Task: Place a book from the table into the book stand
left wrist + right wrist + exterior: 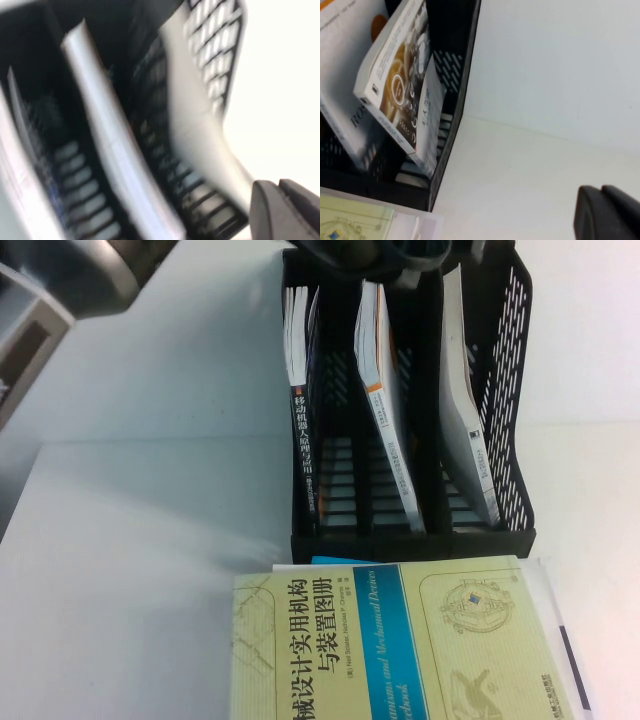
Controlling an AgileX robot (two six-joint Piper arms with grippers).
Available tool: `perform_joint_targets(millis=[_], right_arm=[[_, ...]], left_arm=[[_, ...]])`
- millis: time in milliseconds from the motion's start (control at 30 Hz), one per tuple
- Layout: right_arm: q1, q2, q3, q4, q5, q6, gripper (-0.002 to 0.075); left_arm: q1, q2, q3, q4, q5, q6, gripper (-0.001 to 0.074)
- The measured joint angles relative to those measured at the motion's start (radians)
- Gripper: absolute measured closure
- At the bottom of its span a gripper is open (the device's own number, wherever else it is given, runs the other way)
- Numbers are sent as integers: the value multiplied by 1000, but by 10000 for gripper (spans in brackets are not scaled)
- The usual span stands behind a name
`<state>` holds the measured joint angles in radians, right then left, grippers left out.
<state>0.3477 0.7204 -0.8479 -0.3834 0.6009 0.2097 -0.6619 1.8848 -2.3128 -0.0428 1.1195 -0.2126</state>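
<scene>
The black book stand [505, 360] stands on the white table [140, 560] with one book in each of its three slots. The book [465, 410], with a brown picture cover, leans in the right slot. Its dashboard picture with glowing circles shows in the right wrist view [400, 90]. My left gripper [281, 207] is shut and empty above the stand. Its dark body shows at the top edge of the high view [350, 255]. My right gripper [602, 215] is shut and empty over bare table to the right of the stand [455, 115].
A pale yellow-green book with a blue band [400, 650] lies on the table right in front of the stand. A black-spined book [303, 430] stands in the left slot and an orange-marked one [385, 410] in the middle slot. My left arm's grey links [80, 285] are at the far left.
</scene>
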Motion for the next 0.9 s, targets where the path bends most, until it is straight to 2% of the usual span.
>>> perform_joint_targets(millis=[100,200,333,533,633,733,900], right_arm=[[0,-137,113,15,-39,2,722],[0,-257,204,55,-51,2,722],[0,-380,290,78,-36,2,723],[0,-475,345,87,40,2,723],[0,-479,360,89,62,2,723],[0,-479,374,89,69,2,723],[0,-479,376,89,72,2,723]], left_arm=[[-59,-76,18,27,-39,7,734],[-115,-150,111,64,-94,7,734],[-161,-251,352,100,-228,-30,735],[-165,-406,767,112,-388,-85,736],[-167,-463,904,93,-430,-94,736],[-167,-483,966,69,-448,-100,736],[-167,-481,977,61,-465,-102,736]])
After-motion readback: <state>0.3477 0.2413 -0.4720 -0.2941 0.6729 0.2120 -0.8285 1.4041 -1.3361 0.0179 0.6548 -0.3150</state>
